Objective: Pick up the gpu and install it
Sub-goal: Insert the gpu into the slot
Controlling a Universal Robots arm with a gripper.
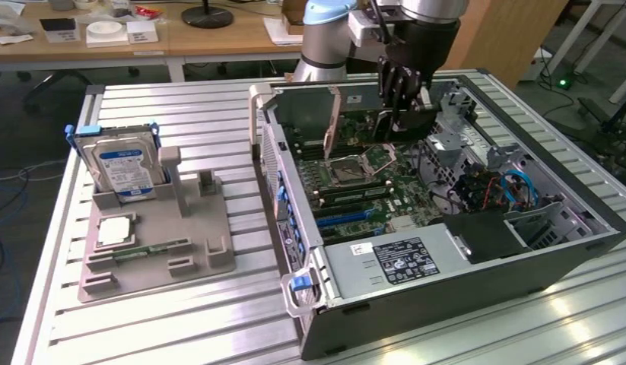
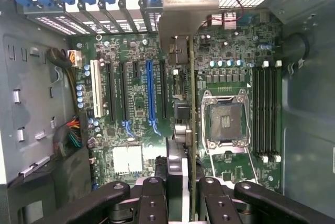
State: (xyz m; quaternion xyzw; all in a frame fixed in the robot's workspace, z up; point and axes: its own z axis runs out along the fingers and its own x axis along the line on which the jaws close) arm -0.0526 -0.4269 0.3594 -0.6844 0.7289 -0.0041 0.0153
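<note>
The gpu (image 1: 409, 125) hangs edge-down inside the open computer case (image 1: 556, 251), above the motherboard (image 1: 373, 190). My gripper (image 1: 401, 95) is shut on its upper edge. In the wrist view the gpu (image 2: 192, 130) shows edge-on as a thin line between my gripper's (image 2: 180, 185) fingers (image 2: 152, 198). Its silver-grey bracket (image 2: 180, 17) points at the case's rear slot openings (image 2: 104, 17). The card lies over the strip between the expansion slots, one of them blue (image 2: 150, 93), and the CPU socket (image 2: 225, 122). I cannot tell whether it touches the board.
On the table at the exterior view's left, a grey fixture (image 1: 191, 262) holds a hard drive with a blue label (image 1: 125, 167) and a slim green memory stick (image 1: 150, 249). The power supply (image 1: 394, 262) and cables (image 1: 510, 190) fill the near part of the case.
</note>
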